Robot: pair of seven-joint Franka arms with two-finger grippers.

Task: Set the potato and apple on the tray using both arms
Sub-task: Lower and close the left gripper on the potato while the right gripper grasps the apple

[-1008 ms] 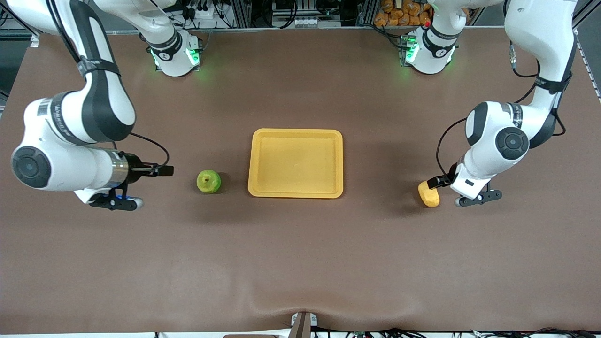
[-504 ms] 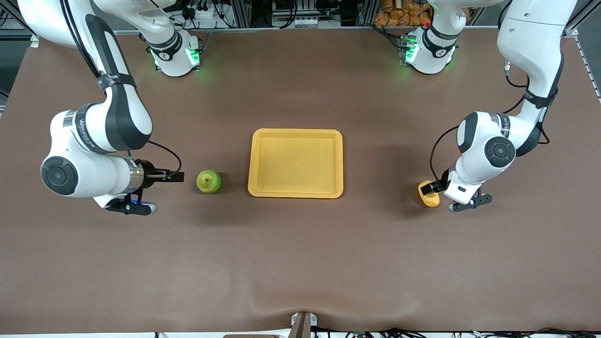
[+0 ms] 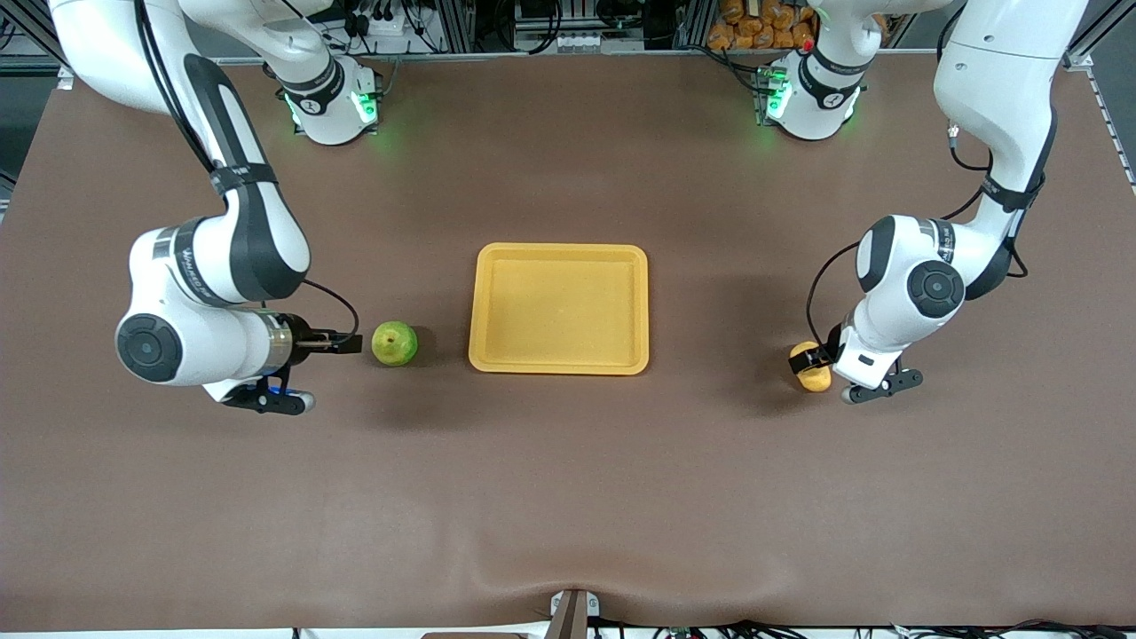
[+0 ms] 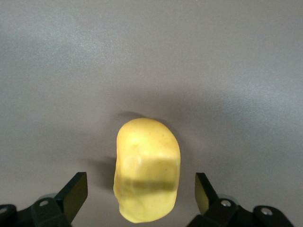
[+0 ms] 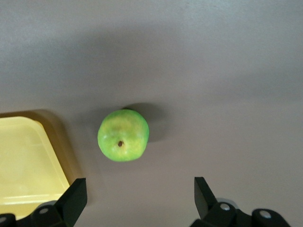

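Now the tray sits mid-worktop with nothing in it. The apple rests just beside the tray toward the right arm's end; the potato lies well apart toward the left arm's end. Since a second ago both arms have closed in: the right pincer, fingers apart, is now near the apple, and the left pincer, fingers apart, now straddles the potato without gripping it.
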